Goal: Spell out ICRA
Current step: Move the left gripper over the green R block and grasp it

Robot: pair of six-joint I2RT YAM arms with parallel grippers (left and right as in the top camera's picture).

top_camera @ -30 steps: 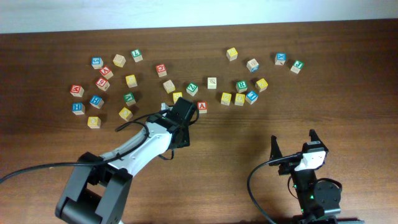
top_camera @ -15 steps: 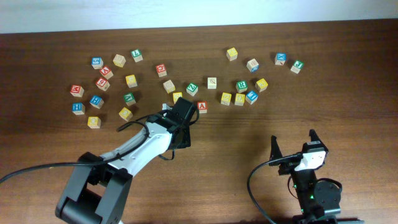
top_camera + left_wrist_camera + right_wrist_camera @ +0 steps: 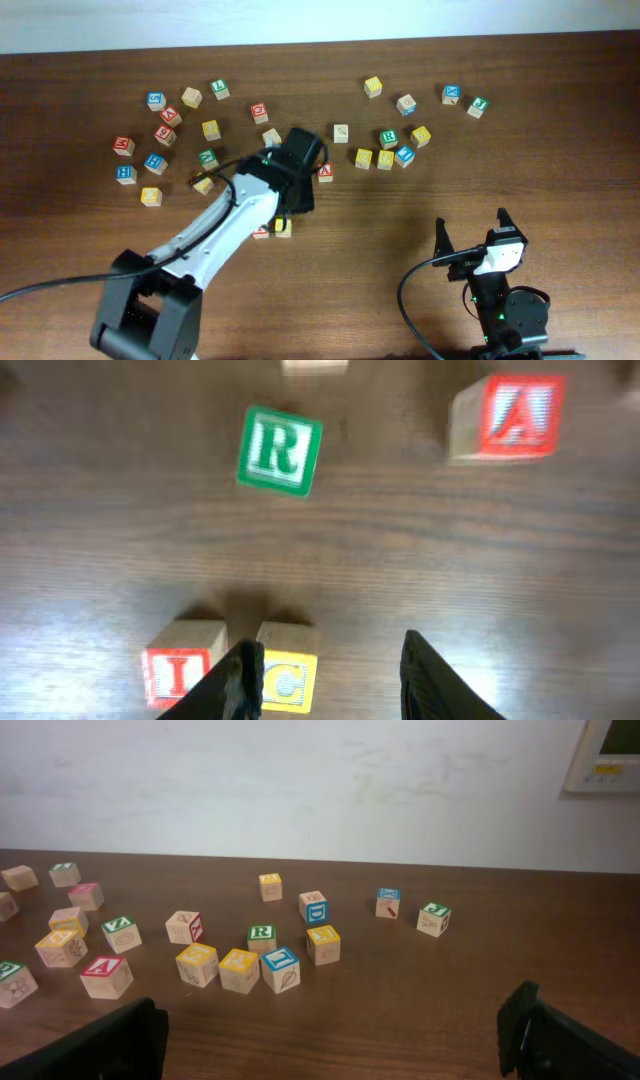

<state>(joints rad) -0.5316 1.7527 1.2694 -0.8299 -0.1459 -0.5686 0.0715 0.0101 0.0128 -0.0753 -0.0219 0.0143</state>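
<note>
**Overhead:** ICRA stands half spelled. We see the I block (image 3: 262, 232) and the C block (image 3: 283, 227) side by side with a small gap on the near part of the table (image 3: 420, 200), partly under the left arm (image 3: 225, 218). Their letters are too small to read from here. The A block (image 3: 325, 172) lies just far-right of them. The right gripper (image 3: 472, 232) sits at near right, fingers spread and empty.

**Left wrist:** Here we read the red I and the yellow C. The left gripper (image 3: 330, 660) hangs above them, fingers parted with bare wood between. The green R block (image 3: 280, 450) lies beyond the pair, with A farther right. In our judgement, R and A remain to be placed.

**Right wrist:** This low look across the table shows A and a green R (image 3: 262, 933) in the scatter. We cannot tell whether it is the same R. The I–C pair is out of frame.
</note>
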